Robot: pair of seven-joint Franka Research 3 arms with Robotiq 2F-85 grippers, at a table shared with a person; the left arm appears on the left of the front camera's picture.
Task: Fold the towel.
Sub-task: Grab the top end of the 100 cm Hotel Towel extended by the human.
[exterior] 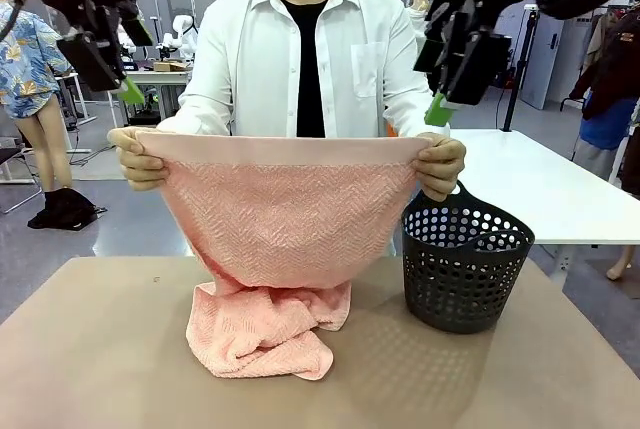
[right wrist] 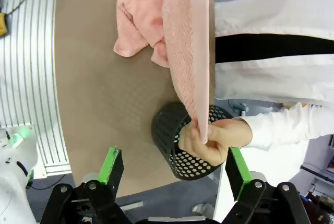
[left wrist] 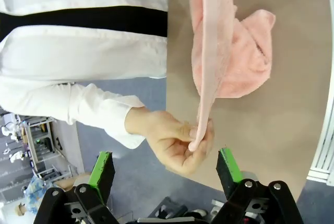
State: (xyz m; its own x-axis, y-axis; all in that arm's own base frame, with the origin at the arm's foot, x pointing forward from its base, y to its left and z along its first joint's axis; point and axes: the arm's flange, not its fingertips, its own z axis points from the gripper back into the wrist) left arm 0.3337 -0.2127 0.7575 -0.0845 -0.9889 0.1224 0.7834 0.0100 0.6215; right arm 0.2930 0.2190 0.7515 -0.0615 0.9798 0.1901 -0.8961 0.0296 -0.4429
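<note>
Table (exterior: 100, 349) up front: towel (exterior: 285, 209) lower half heaped on it, top edge stretched level between the person's two hands at the far side; both grippers wide open and empty.
You have the left gripper (left wrist: 164, 165) hanging over one hand (left wrist: 175, 143) and the right gripper (right wrist: 173, 162) over the other hand (right wrist: 209, 143), each pinching a towel corner. Watch the pinch: the fingers cover the corners, so if you come straight down you'll likely nip skin, not cloth. Take the edge just inside each hand. On the right side the basket (exterior: 465, 269) sits right under that hand, just beside the heap, so a low approach could knock it. If one side grabs before the other, the edge may sag and the fold goes crooked. The bunched heap could also drag.
</note>
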